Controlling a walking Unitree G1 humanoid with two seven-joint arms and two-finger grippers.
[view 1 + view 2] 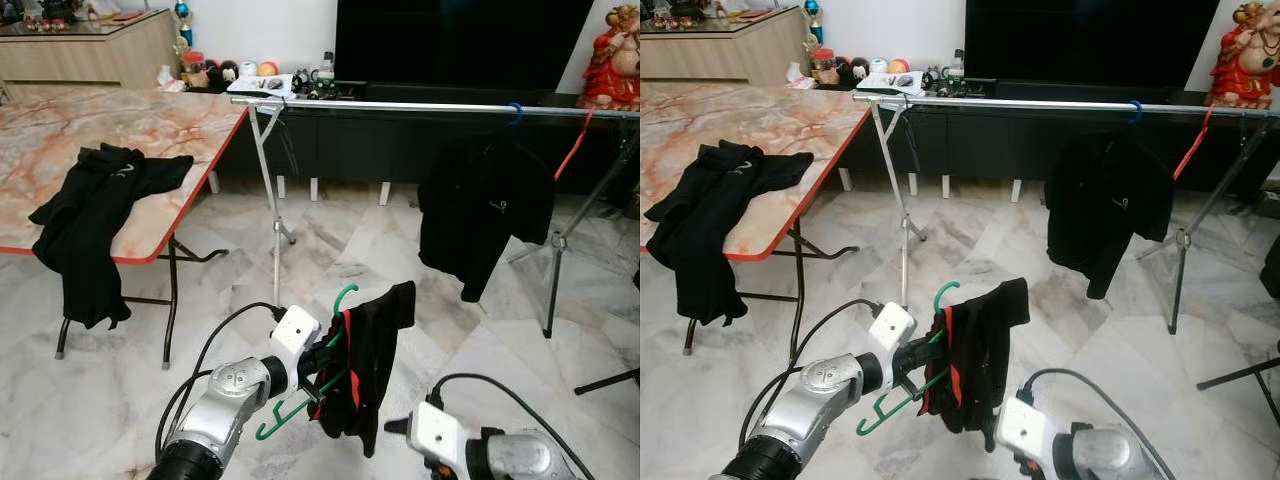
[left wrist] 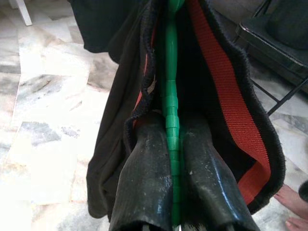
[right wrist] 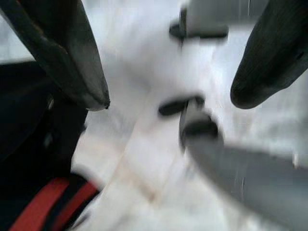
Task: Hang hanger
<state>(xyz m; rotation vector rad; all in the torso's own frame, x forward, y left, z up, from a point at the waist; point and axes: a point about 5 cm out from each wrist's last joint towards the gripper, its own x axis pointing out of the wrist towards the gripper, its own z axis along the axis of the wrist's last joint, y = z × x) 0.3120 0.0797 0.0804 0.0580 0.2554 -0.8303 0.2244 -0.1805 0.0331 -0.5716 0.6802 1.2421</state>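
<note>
Hanger [image 1: 335, 340], draped with a black garment [image 1: 372, 360], is clamped between the left gripper [image 1: 318, 378]'s closed fingers, low before the rail [image 1: 400, 104], presumably for hanging; right gripper [image 3: 168, 91] is held open, empty.

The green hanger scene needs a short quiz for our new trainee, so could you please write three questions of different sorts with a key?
1. True or false: the left gripper is shut on the green hanger.
2. Multiple choice: where does the black shirt on the blue hook hang? A) on the clothes rail B) on the marble table C) on the floor
3. Fill in: the right gripper has its fingers ____ with nothing between them.

Key
1. True: both fingers clamp the green bar, with the black and red garment draped on it.
2. A
3. open
</note>
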